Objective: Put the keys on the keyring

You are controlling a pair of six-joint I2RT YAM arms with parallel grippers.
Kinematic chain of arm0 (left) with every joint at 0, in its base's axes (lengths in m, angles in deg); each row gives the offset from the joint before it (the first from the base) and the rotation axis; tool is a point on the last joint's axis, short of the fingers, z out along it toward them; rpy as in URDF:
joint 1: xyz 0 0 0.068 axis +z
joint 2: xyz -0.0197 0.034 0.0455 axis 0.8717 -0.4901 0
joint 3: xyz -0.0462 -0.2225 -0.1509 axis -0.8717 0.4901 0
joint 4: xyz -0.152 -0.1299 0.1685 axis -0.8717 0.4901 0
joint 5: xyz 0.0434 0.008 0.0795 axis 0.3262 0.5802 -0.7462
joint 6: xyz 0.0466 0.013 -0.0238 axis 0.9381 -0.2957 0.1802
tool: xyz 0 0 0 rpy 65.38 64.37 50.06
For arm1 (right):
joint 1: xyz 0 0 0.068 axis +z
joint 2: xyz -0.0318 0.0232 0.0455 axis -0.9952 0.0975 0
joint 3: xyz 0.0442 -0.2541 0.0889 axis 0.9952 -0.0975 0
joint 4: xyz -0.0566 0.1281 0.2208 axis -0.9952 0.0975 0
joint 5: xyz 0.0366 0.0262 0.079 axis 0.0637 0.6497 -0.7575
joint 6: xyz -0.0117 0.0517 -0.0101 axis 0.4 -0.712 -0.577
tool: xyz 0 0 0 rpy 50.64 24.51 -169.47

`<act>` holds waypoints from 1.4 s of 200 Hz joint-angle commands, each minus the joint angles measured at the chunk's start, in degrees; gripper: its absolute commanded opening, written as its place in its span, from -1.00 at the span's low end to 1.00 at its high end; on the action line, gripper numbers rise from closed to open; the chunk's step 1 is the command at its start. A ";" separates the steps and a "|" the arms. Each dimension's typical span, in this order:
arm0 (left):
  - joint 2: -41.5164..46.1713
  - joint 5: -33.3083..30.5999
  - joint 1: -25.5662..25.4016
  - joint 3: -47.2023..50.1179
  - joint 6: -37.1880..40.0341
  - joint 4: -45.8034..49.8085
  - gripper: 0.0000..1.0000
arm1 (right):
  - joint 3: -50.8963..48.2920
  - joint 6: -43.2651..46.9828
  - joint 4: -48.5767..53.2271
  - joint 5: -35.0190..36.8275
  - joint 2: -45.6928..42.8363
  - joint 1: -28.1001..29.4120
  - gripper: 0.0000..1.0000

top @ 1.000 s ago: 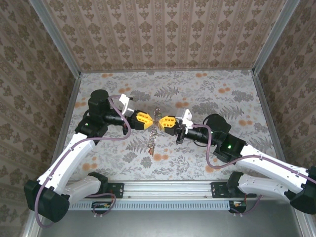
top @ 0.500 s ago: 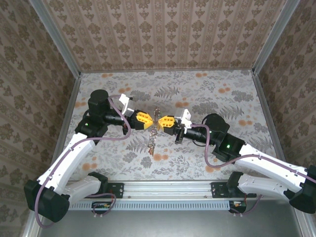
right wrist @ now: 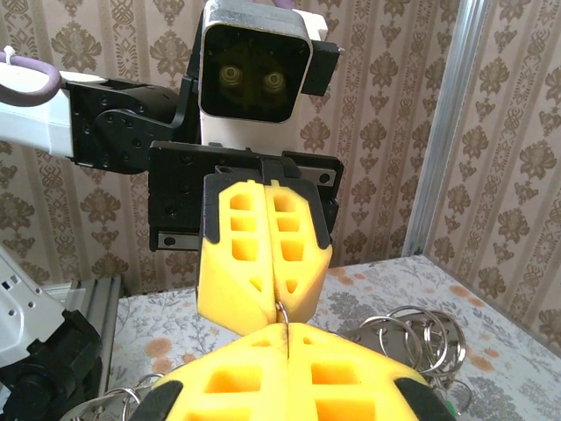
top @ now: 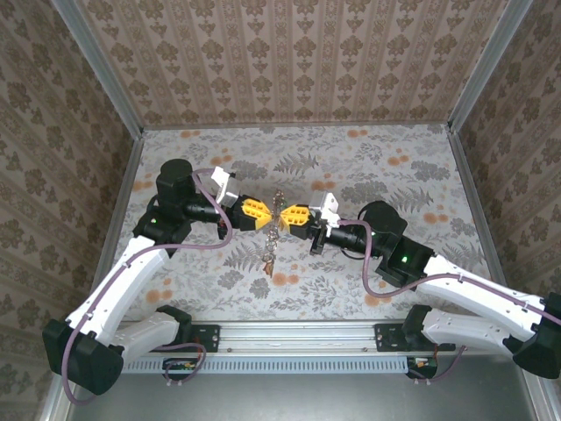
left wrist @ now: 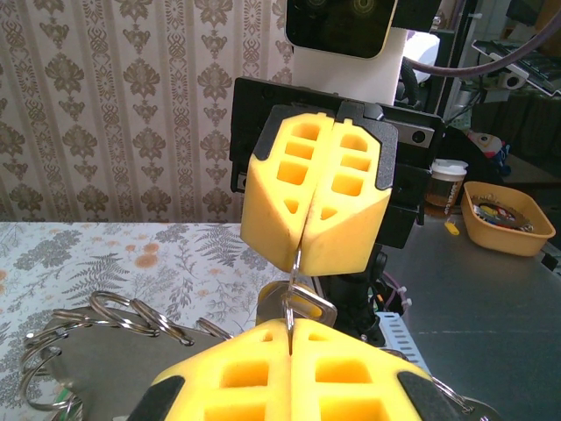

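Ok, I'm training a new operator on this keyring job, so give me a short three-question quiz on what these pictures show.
1. True or false: the left jaws and the right jaws both stand wide open.
2. In the top view, the keys show: A) by the far wall; B) just nearside of where the jaws meet; C) on the rail.
3. Fill in: the pads on both arms are coloured ___.
Key: 1 false, both are shut, tip to tip; 2 B; 3 yellow.
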 commanded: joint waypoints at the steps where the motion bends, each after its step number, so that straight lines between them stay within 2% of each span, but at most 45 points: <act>1: 1.06 1.86 0.16 0.21 -0.71 -1.90 -1.00 | 1.84 0.42 -1.60 0.67 0.62 0.56 -1.00; 100: 1.06 1.61 0.18 0.38 -0.66 -1.85 -1.00 | 0.87 1.20 -0.65 3.22 -2.14 0.56 -1.00; 280: 1.05 1.60 0.14 0.23 -0.71 -1.94 -1.00 | 1.18 0.41 -0.97 1.30 -0.78 0.62 -1.00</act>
